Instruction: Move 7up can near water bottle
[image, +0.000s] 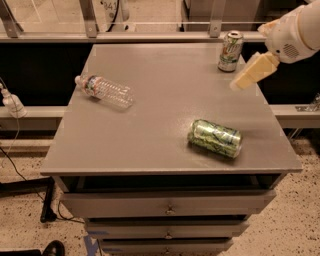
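The 7up can (230, 51) stands upright at the table's far right corner, whitish-green with a silver top. The water bottle (105, 91) lies on its side at the left of the table, clear and ribbed, cap pointing to the far left. My gripper (248, 75) hangs above the table's right edge, just to the right of and a little nearer than the 7up can, not touching it. The white arm behind it enters from the upper right.
A wider bright-green patterned can (215, 138) lies on its side at the table's front right. The grey table (160, 120) has drawers under its front edge. A rail and glass run behind the table. A cable hangs at the left.
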